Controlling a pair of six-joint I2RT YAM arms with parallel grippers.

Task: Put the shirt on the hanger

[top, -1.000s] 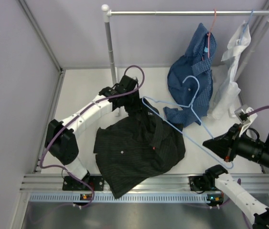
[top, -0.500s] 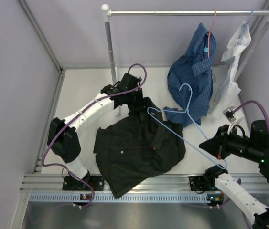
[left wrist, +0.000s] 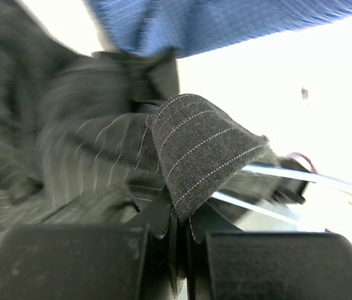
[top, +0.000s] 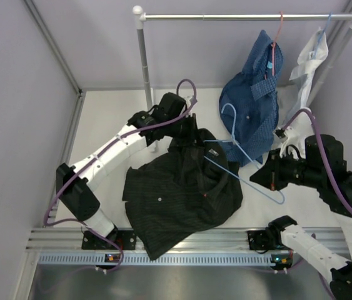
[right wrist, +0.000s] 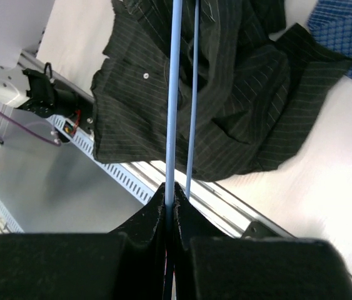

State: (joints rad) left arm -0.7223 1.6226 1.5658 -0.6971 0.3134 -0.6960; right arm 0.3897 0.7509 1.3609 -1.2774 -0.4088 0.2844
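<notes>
The black pinstriped shirt [top: 176,197] lies crumpled on the white table. My left gripper [top: 187,134] is shut on a fold of its far edge [left wrist: 204,147] and holds that fold raised. My right gripper [top: 255,179] is shut on one wire of the light-blue hanger [top: 244,180]. The frame reaches left over the shirt's far right part, and the hook [top: 228,115] points toward the rack. In the right wrist view the gripped wire [right wrist: 173,94] runs straight out from my gripper [right wrist: 170,197] above the shirt [right wrist: 238,119]. In the left wrist view two hanger wires [left wrist: 301,176] pass just behind the held fold, above my gripper [left wrist: 181,220].
A clothes rack rod [top: 244,17] spans the back, its left post [top: 144,75] standing just behind my left arm. A blue checked shirt [top: 251,106] on a red-pink hanger [top: 278,34] and a white garment [top: 306,87] hang there. A metal rail [top: 194,239] edges the table front.
My right gripper has carried the hanger left and away from me, bringing its frame over the shirt. My left gripper has shifted a little right with the shirt's edge.
</notes>
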